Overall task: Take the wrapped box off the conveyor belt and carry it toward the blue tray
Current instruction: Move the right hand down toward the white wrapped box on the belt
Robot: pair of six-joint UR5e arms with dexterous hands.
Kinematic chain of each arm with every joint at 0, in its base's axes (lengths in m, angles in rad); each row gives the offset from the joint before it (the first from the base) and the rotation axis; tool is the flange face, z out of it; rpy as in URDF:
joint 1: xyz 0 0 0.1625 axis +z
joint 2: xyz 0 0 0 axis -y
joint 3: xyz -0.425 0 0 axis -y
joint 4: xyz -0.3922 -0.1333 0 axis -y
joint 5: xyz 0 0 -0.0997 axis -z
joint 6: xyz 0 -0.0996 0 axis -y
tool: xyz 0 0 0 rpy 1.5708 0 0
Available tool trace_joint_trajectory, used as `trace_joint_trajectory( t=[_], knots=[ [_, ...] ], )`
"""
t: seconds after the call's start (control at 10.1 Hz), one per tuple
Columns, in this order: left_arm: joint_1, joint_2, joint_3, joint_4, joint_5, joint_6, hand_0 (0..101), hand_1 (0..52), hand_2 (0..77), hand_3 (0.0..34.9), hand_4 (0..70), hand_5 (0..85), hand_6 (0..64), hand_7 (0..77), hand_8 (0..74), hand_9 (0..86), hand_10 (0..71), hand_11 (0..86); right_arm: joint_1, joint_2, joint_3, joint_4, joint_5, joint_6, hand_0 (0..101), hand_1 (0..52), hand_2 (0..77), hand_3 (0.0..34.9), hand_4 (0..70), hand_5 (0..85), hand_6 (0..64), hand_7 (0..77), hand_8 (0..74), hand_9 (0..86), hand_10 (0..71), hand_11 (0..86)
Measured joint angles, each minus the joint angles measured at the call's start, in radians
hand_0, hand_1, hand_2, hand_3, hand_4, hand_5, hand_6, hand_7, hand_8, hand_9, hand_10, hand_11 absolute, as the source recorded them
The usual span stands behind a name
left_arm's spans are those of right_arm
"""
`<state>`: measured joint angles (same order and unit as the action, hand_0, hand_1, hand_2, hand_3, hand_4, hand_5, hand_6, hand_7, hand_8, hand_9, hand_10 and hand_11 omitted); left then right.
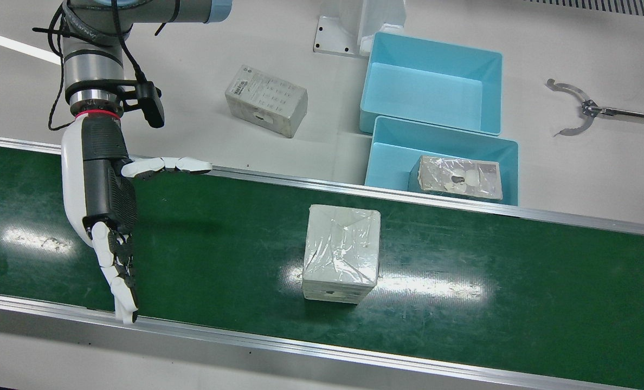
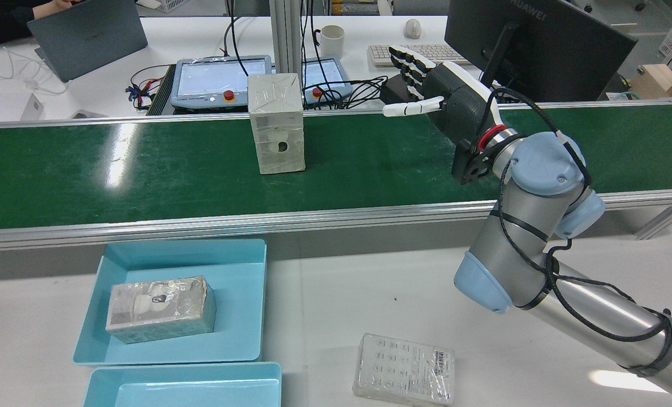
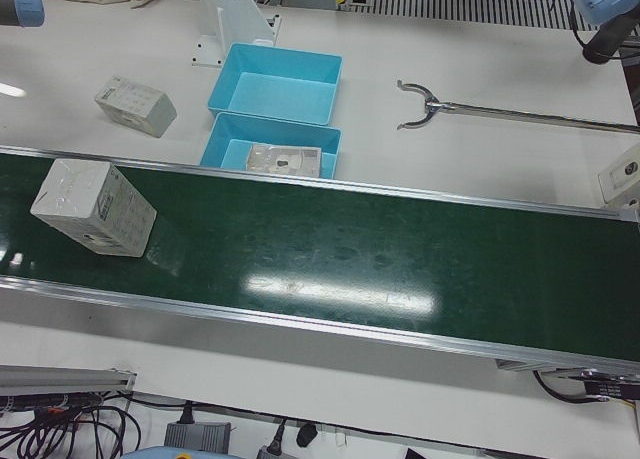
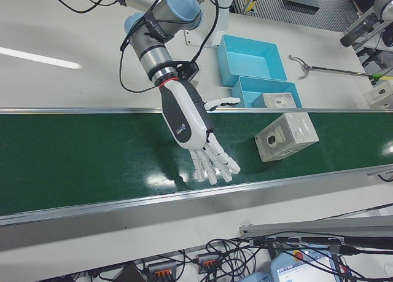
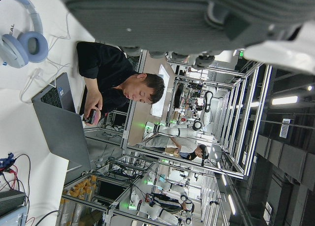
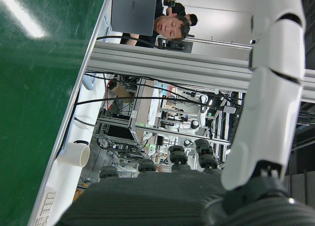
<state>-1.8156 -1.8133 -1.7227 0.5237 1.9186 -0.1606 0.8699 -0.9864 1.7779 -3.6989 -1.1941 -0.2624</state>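
Note:
The wrapped box [image 1: 341,254] [image 2: 275,121] [image 4: 285,136] stands upright on the green conveyor belt [image 1: 517,281], white under crinkled clear film. My right hand [image 1: 105,200] [image 2: 449,93] [image 4: 190,119] hovers over the belt well to one side of the box, open, fingers straight, thumb out, touching nothing. The nearer blue tray [image 1: 392,157] [image 2: 183,249] lies beside the belt on the robot's side and holds another wrapped box [image 1: 460,177]. My left hand [image 5: 162,14] shows only in its own view, high up, open and with nothing in it.
A second blue tray [image 1: 430,92] sits behind the first. A flat wrapped box [image 1: 266,100] lies on the white table. A metal grabber tool [image 1: 577,108] rests at the far side. A person sits at a laptop beyond the belt.

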Motion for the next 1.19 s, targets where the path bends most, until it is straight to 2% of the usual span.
trace_joint_trajectory(
  t=[0.99, 1.19],
  knots=[
    [0.0, 0.0, 0.0, 0.0, 0.0, 0.0, 0, 0.0, 0.5, 0.0, 0.0, 1.1, 0.0, 0.0, 0.0, 0.0, 0.5, 0.0, -0.018, 0.007, -0.033, 0.017, 0.002, 0.0, 45, 11.5, 13.6, 15.0, 1.1, 10.9, 0.0, 1.6, 0.5, 1.6, 0.0, 1.1],
    [0.0, 0.0, 0.0, 0.0, 0.0, 0.0, 0, 0.0, 1.1, 0.0, 0.0, 1.1, 0.0, 0.0, 0.0, 0.0, 0.0, 0.0, -0.021, 0.012, -0.038, 0.017, 0.003, 0.0, 45, 11.5, 13.6, 16.3, 1.1, 10.9, 0.0, 1.6, 0.5, 1.6, 0.0, 1.1]
  ],
)
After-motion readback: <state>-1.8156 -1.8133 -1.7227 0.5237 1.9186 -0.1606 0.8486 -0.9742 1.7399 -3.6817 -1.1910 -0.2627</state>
